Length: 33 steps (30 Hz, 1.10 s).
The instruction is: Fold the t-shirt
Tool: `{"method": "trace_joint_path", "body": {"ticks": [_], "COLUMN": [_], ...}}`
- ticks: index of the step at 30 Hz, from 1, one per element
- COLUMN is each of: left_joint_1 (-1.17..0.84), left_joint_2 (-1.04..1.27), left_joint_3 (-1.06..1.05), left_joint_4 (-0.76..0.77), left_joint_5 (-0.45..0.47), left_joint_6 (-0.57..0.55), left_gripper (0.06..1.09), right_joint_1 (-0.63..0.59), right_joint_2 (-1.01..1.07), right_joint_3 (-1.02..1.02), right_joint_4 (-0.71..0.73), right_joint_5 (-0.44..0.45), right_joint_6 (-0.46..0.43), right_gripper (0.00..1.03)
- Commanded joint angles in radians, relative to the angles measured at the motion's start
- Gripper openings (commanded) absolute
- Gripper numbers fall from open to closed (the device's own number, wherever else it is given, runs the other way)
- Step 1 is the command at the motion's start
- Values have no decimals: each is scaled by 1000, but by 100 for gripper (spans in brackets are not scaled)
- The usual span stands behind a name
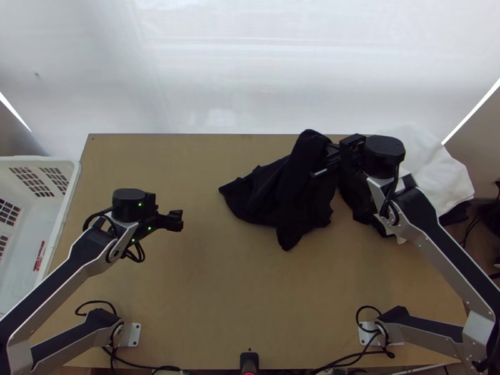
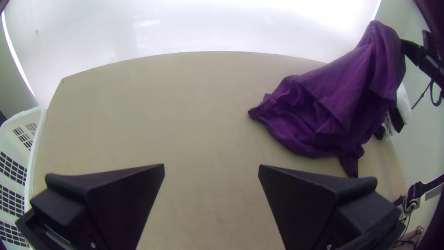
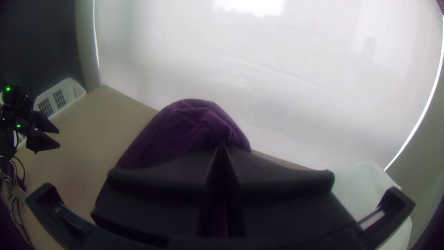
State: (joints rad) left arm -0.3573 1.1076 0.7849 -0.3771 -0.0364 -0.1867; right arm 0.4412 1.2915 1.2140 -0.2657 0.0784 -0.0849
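The dark t-shirt [image 1: 275,194] hangs bunched from my right hand [image 1: 325,160], clenched on its raised part, lower folds on the bench [image 1: 219,300]; my left hand [image 1: 180,220], released, hovers between it and the white basket [image 1: 74,187].

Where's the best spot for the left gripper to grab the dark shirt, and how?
Probably the pointy corner of the dark shirt, coming in from the left. It sticks out toward the open left gripper, low by the table, so a pinch should catch it. The right gripper already holds a raised part.
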Motion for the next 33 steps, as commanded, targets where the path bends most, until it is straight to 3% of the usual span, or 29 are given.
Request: {"method": "trace_joint_path", "body": {"ticks": [1, 6, 11, 14, 20, 24, 28, 33], "left_joint_1": [-48, -86, -184, -250, -342, -367, -374, -373], "left_joint_2": [38, 107, 227, 322, 552, 660, 767, 801], "left_joint_3": [50, 79, 93, 120, 258, 359, 501, 536], "left_joint_4": [-29, 12, 185, 330, 409, 380, 173, 161], "left_joint_5": [9, 50, 179, 182, 181, 182, 224, 245], "left_joint_6": [3, -46, -140, -160, -175, -178, -178, -175], "left_gripper": [104, 104, 104, 105, 104, 105, 104, 105], "right_joint_1": [-71, -61, -15, 19, 82, 85, 71, 59], "right_joint_2": [-17, -49, -55, -55, -55, -55, -55, -60], "right_joint_3": [-31, -47, -64, -76, -90, -88, -88, -97], "right_joint_4": [6, 8, 16, 19, 20, 28, 39, 48], "right_joint_5": [1, 1, 1, 3, 27, 31, 31, 31], "right_joint_6": [24, 24, 25, 30, 31, 27, 20, 17], "right_gripper": [3, 3, 3, 3, 3, 3, 3, 3]}}
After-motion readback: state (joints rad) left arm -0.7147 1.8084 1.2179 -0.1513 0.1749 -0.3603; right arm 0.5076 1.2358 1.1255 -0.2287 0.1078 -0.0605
